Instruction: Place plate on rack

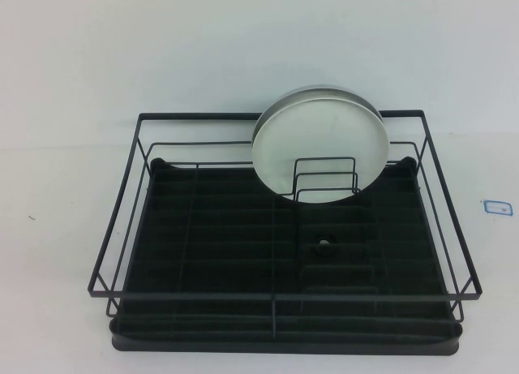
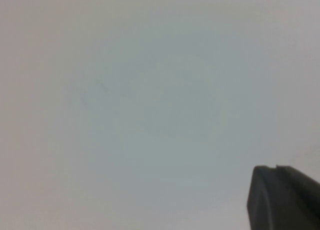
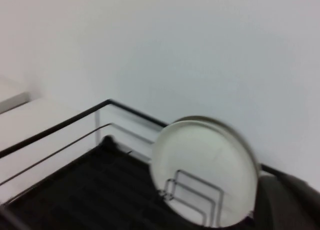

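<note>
Plate (image 1: pixel 320 143) upright in rack (image 1: pixel 122 228) — left gripper (image 2: pixel 280 200), right gripper (image 3: pixel 287 202) wrist-only.

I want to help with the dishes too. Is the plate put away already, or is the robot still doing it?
It looks done. The round glossy white plate stands on edge at the back of the black wire dish rack, behind the small upright wire dividers. Nothing is being carried. The high view shows neither arm; a dark part, likely the left gripper, shows against bare wall, and likely the right gripper near the plate. Nothing looks left.
</note>
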Motion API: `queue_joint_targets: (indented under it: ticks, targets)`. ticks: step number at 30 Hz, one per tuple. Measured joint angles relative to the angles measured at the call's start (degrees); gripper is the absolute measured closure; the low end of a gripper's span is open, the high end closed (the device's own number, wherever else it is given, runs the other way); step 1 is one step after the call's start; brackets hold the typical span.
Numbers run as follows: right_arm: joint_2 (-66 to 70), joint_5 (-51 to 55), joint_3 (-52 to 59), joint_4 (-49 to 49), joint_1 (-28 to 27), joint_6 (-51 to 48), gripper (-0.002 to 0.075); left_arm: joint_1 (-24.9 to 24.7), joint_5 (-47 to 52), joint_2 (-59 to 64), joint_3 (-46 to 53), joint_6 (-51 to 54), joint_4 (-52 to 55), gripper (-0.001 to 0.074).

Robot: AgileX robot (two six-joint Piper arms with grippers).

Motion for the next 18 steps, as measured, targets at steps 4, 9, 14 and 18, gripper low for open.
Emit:
queue_joint_targets:
  ticks: [4, 9, 14, 18]
  targets:
    - [-4.0, -4.3, 4.6, 4.0, -4.0, 0.0, 0.0708, -0.7, 0.0, -1.0, 0.0, -12.5, 5.4, 0.0735]
    - [-10.6, -4.8, 12.0, 9.8, -14.4, 0.0, 0.0708, -0.8, 5.0, -3.4, 3.3, -21.2, 5.4, 0.0735]
    - [-19.5, -0.5, 17.5, 11.6, -25.3, -0.8, 0.0708, -0.8, 3.5, -8.6, 14.6, -20.8, 5.4, 0.0735]
    - [-25.8, 1.8, 18.6, 11.7, -30.3, -2.1, 0.0708, -0.8, 0.7, -12.7, 20.8, -20.2, 5.4, 0.0735]
